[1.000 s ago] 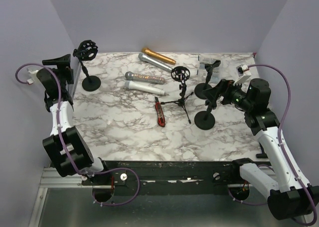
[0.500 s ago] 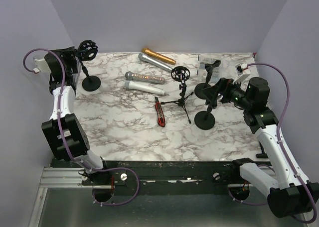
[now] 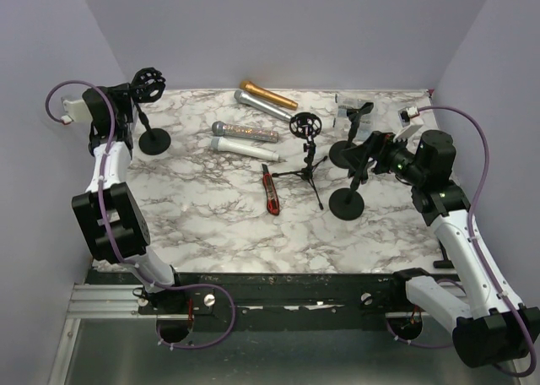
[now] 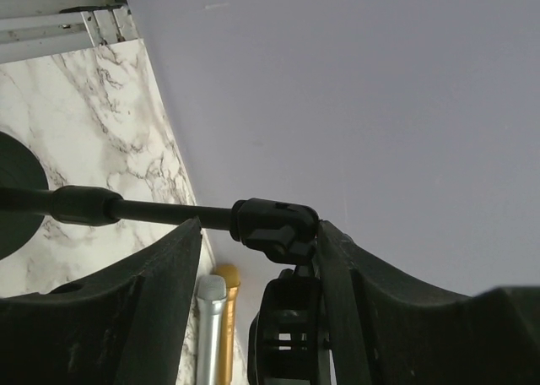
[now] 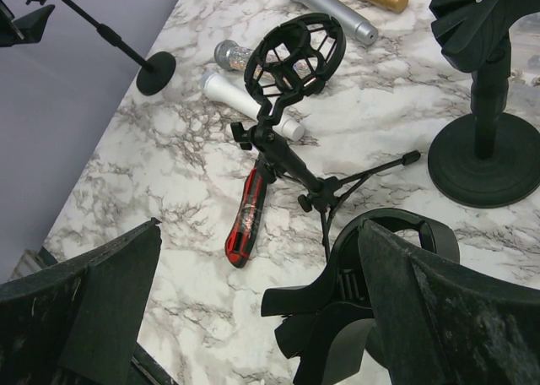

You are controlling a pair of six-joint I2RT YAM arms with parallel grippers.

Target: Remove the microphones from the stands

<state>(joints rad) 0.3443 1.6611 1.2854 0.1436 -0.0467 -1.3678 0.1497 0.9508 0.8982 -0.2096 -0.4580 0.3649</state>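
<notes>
A black stand (image 3: 154, 141) with an empty ring mount (image 3: 148, 83) stands at the back left. My left gripper (image 3: 131, 98) is at its top. In the left wrist view the stand's swivel joint (image 4: 274, 229) lies between my left gripper's (image 4: 260, 233) jaws: one finger touches it, the other is a little apart. Several microphones lie flat on the table: gold (image 3: 268, 94), silver (image 3: 261, 105), glittery (image 3: 245, 132) and white (image 3: 247, 148). My right gripper (image 3: 367, 153) is open wide beside the clip holder (image 5: 371, 292) of the near right stand (image 3: 347, 203).
A tripod stand (image 3: 308, 161) with an empty ring mount (image 5: 295, 56) stands mid-table. A red utility knife (image 3: 271, 189) lies to the left of it. Another clip stand (image 3: 342, 154) is behind the right gripper. Grey walls close in the left, back and right.
My left arm has swung its gripper from the left wall onto the top of the back-left stand, and its jaws have narrowed. The right arm has barely moved.
</notes>
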